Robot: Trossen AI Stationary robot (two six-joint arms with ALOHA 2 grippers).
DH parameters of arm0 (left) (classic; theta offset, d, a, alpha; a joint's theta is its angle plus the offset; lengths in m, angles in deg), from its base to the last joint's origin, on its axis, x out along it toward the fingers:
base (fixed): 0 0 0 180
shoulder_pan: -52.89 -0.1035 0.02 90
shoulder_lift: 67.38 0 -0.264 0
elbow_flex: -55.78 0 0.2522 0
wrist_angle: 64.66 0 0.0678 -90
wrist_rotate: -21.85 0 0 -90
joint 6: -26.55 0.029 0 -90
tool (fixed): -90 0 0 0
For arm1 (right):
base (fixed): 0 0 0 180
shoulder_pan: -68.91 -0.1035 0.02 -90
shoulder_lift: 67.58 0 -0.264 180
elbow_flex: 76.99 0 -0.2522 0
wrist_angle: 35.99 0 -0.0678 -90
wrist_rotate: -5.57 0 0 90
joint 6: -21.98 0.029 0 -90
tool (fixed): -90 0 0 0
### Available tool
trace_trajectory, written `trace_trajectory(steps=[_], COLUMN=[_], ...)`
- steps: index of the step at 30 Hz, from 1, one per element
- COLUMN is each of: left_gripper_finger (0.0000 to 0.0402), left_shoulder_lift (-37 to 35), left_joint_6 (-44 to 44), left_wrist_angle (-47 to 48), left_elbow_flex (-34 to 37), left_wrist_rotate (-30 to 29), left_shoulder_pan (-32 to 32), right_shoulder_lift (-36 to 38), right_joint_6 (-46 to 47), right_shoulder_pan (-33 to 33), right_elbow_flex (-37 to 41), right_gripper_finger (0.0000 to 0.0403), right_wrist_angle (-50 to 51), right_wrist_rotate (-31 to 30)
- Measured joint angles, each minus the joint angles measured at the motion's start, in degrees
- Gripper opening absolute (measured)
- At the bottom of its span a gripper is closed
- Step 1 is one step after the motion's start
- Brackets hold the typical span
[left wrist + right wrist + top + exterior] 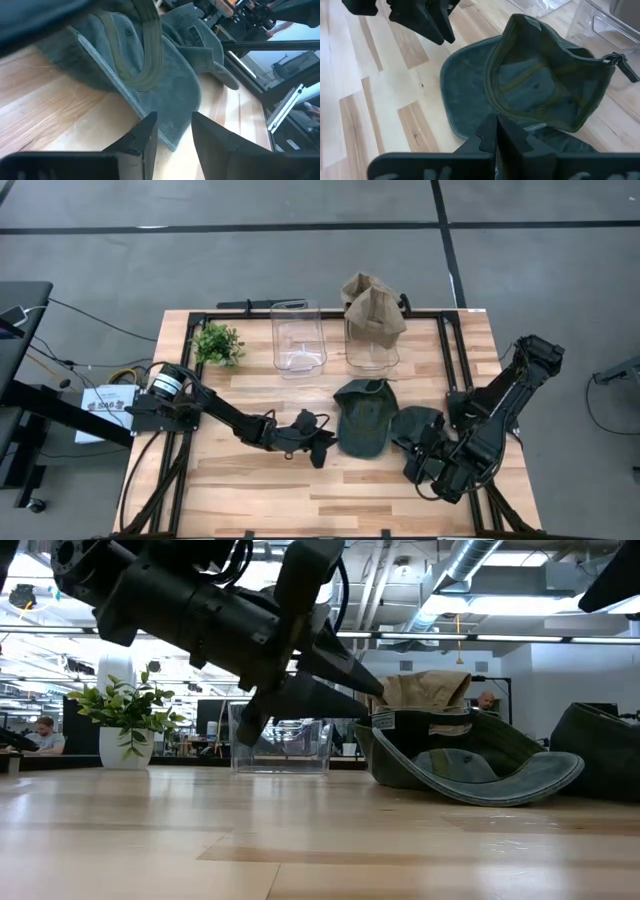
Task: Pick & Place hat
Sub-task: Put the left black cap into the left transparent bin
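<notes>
A green cap [362,418] lies upside down on the table's middle, resting on its crown with the brim [170,107] pointing toward the near edge. My left gripper [322,446] [175,135] is open and raised off the table [345,685], just left of the cap, with its fingers near the brim's edge and not touching it. A darker hat [418,426] lies right of the cap. My right gripper [497,131] is shut and hovers over that hat beside the cap [545,85]; I see no contact.
Two clear bins [298,336] [372,350] stand at the far side, and a tan hat [372,304] sits on top of the right one. A small potted plant [217,343] is at the far left. Bare wood [250,490] lies along the near edge.
</notes>
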Motion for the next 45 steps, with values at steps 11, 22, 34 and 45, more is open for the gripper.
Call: trace_trajectory(steps=[11, 22, 34, 45], left_gripper_finger=[0.0102, 0.0102, 0.0112, 0.0171], left_shoulder_lift=[0.1, 0.1, 0.1, 0.1], left_joint_6=[-3.0, -3.0, -5.8, -6.0], left_wrist_angle=[1.7, 1.7, 5.3, 5.4], left_elbow_flex=[0.0, 0.0, 0.0, 0.0], left_wrist_rotate=[1.0, 6.3, 13.4, 14.2], left_shoulder_pan=[-2.2, -4.1, -5.0, -7.2], right_shoulder_lift=[0.0, 0.0, 0.0, 0.0], right_joint_6=[-0.4, -0.5, -0.7, -0.7], right_shoulder_pan=[0.0, 0.0, -0.1, -0.1], right_elbow_flex=[0.0, 0.0, 0.0, 0.0], right_gripper_finger=[0.0001, 0.0001, 0.0001, 0.0001], right_wrist_angle=[-0.5, -1.2, -1.9, -2.0], right_wrist_rotate=[0.1, 0.1, 0.1, 1.4])
